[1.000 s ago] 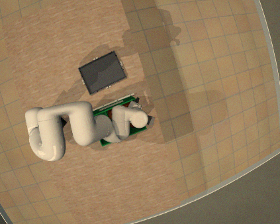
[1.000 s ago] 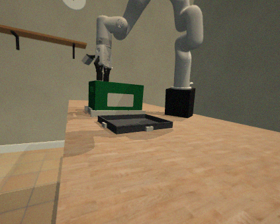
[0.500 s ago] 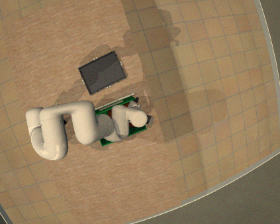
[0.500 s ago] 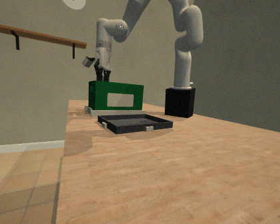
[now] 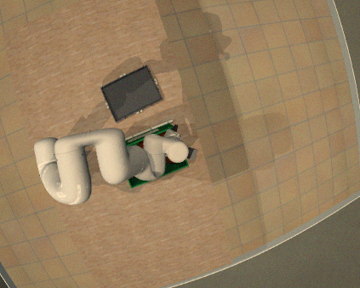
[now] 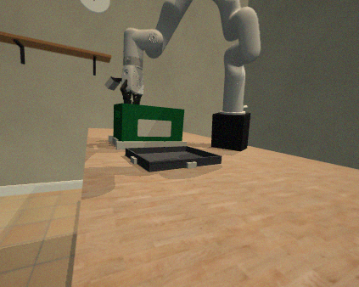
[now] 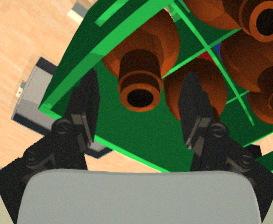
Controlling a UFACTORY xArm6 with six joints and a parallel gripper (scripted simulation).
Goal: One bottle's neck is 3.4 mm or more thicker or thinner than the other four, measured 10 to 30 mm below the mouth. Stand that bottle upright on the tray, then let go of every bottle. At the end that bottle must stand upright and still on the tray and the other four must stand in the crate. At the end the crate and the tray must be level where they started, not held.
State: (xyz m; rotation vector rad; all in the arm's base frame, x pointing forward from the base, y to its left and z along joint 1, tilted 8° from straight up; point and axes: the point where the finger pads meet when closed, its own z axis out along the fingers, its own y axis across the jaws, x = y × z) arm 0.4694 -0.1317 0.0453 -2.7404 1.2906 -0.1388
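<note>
The green crate (image 5: 165,173) (image 6: 158,111) (image 7: 132,125) stands upright on the table and holds several brown bottles in divided cells. In the wrist view one bottle (image 7: 154,40) has its neck between the fingers, with room on both sides. Another bottle (image 7: 209,87) is partly hidden behind the right finger. More bottles show at the right, one with its mouth (image 7: 268,21) at the top right. My gripper (image 6: 131,102) (image 7: 140,85) is open, pointing down at the crate's top, and holds nothing. The dark tray (image 5: 133,95) (image 6: 184,164) (image 7: 31,95) lies level with no bottle on it.
A pale strip (image 6: 151,144) runs along the crate's base on the tray side. Small light blocks (image 6: 192,165) sit against the tray's sides. The arm's black base block (image 6: 231,131) stands behind and to the right in the exterior view. The arm covers much of the crate from above.
</note>
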